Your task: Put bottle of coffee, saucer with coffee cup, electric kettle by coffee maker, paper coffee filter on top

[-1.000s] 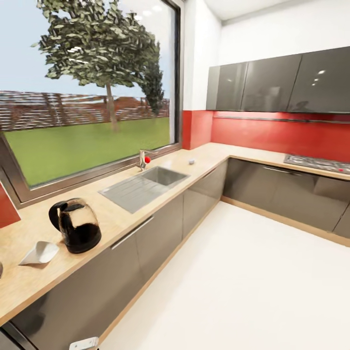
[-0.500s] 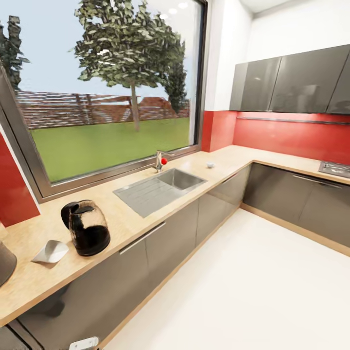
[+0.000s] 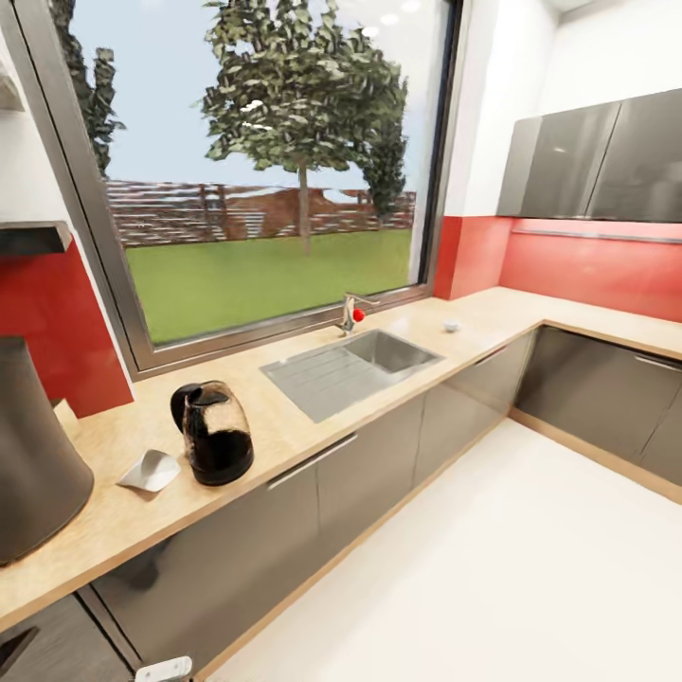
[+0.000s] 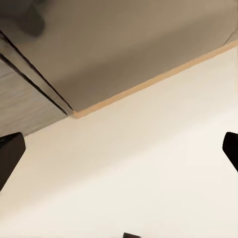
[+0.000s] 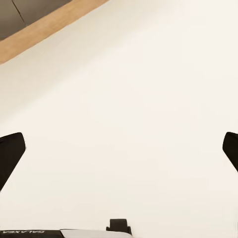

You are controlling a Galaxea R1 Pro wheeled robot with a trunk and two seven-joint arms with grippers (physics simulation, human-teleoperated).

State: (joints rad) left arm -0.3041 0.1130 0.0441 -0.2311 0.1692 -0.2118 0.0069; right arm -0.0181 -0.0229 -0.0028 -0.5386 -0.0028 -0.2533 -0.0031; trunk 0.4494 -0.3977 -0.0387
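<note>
At the far left of the head view a tall dark grey body, most likely the coffee maker (image 3: 28, 455), stands on the wooden countertop (image 3: 284, 431) below a dark wall shelf (image 3: 33, 237); its top is cut off, so whether a filter lies on it cannot be told. Next along, a white folded paper coffee filter (image 3: 150, 470) lies flat on the counter, just beside the dark glass electric kettle (image 3: 213, 447), which stands upright near the machine. Further right come the steel sink (image 3: 350, 371) with its tap (image 3: 350, 313), then a small pale object (image 3: 453, 326) near the corner, too small to identify. No bottle, saucer or cup can be made out. By my reading the kettle is arguably placed, the filter is not yet on the machine, and the bottle, saucer and cup are all left to do. In the wrist views the left gripper (image 4: 119, 148) and the right gripper (image 5: 119, 148) both have their fingers spread wide, holding nothing, pointing down at pale floor (image 5: 129, 99) beside the cabinet base (image 4: 99, 44).
</note>
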